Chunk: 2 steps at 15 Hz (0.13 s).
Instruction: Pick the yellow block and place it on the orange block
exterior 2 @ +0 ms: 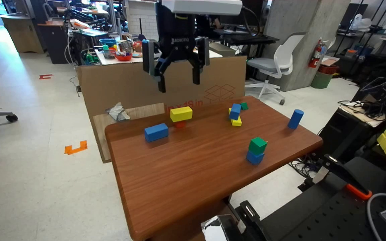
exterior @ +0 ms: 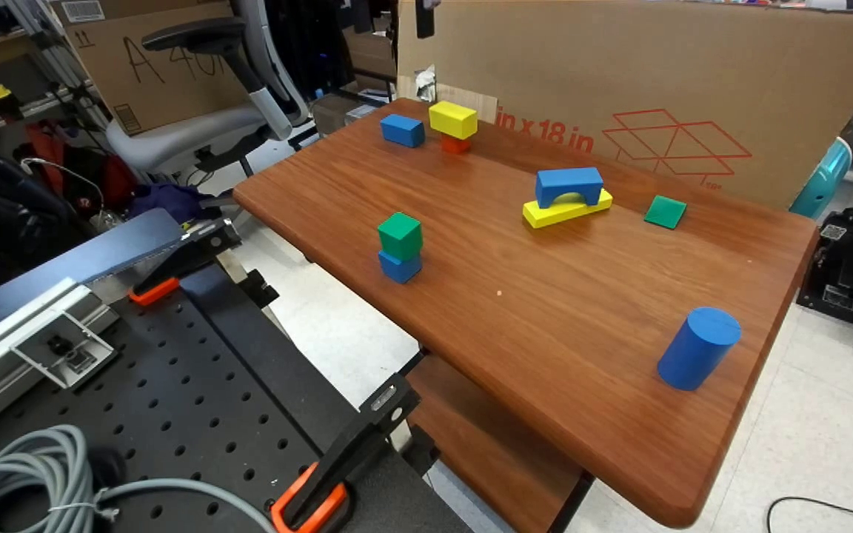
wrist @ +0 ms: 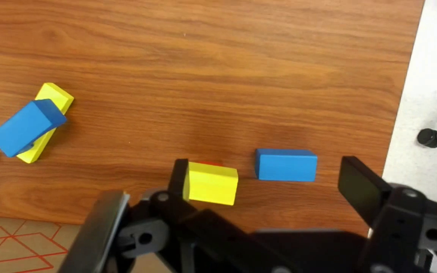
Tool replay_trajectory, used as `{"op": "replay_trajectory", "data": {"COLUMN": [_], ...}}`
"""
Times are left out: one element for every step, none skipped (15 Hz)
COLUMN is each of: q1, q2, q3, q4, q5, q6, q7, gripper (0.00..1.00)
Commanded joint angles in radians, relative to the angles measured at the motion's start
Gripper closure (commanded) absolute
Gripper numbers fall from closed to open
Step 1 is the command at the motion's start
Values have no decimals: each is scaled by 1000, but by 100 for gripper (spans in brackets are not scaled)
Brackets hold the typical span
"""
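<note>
The yellow block (exterior: 454, 120) rests on top of the orange block (exterior: 456, 143) near the table's far corner. Both show in an exterior view, the yellow block (exterior 2: 181, 114) covering most of the orange block (exterior 2: 180, 124). In the wrist view the yellow block (wrist: 212, 184) lies beside the left finger, and only a sliver of the orange block (wrist: 210, 163) shows. My gripper (exterior 2: 179, 82) is open and empty, well above the table and apart from the blocks. In the wrist view the gripper's (wrist: 266, 172) fingers are wide apart.
A blue block (exterior 2: 156, 132) lies beside the stack. A blue arch (exterior: 569, 185) sits on a yellow bar (exterior: 556, 213). A green cube (exterior: 400, 235) stands on a blue cube (exterior: 400, 267). A blue cylinder (exterior: 699, 348) and a green piece (exterior: 666, 212) are also on the table. Cardboard (exterior 2: 129, 80) stands behind.
</note>
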Motion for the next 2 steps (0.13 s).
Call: {"op": "replay_trajectory", "data": {"q1": [-6,-6], "q2": [-8,-10], "q3": [7,7], "q4": [-10,-16], "q5": [-4,-4], "q6": [-2,-1], "q7": [1,0], "gripper": [0,0]}}
